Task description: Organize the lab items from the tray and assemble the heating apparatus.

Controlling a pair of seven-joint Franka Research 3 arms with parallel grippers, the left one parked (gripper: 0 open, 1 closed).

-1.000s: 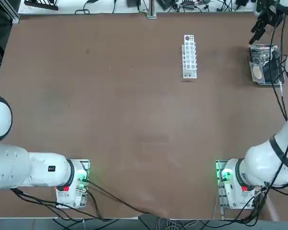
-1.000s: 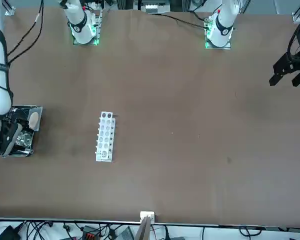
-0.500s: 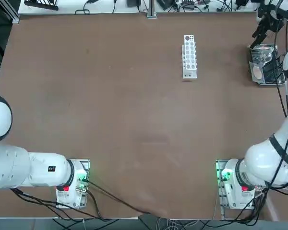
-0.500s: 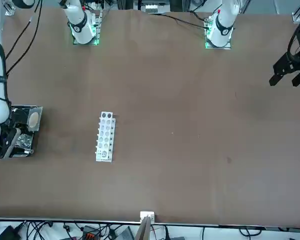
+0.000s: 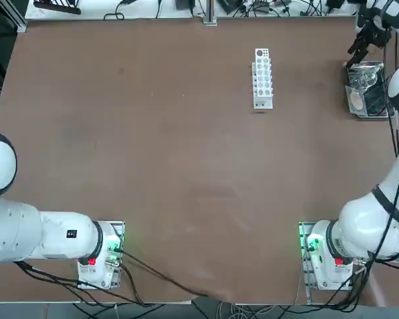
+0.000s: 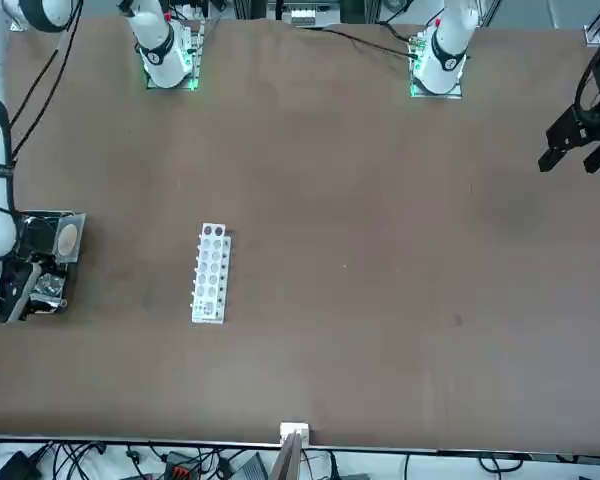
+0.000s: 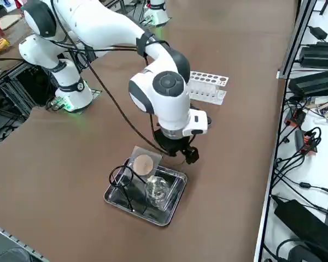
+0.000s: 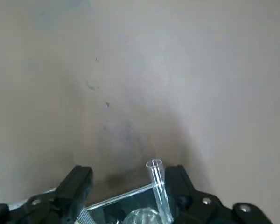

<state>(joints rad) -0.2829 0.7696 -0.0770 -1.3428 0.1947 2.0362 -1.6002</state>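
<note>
The shiny metal tray (image 7: 120, 206) sits at the table's right edge, near the far side (image 5: 372, 115). In it lie the lab items. These are a grey mesh square with a tan round centre (image 7: 143, 162), a thin dark wire-legged stand (image 7: 123, 183) on its side, and clear glassware (image 7: 157, 191). My right gripper (image 7: 187, 154) hangs low over the tray's far end, pointing down. The right wrist view shows it open (image 8: 129, 173), with a clear glass tube (image 8: 156, 179) rising between the fingers, close to one finger (image 8: 179, 179). No heating apparatus stands assembled.
A white holed rack (image 5: 263, 78) lies on the brown table left of the tray, toward the far edge. Cables and equipment (image 7: 317, 82) crowd the strip beyond that edge. The table's right edge runs just past the tray.
My right wrist has moved lower over the tray's far end. The fingers look the same. Nothing in the tray has moved.
</note>
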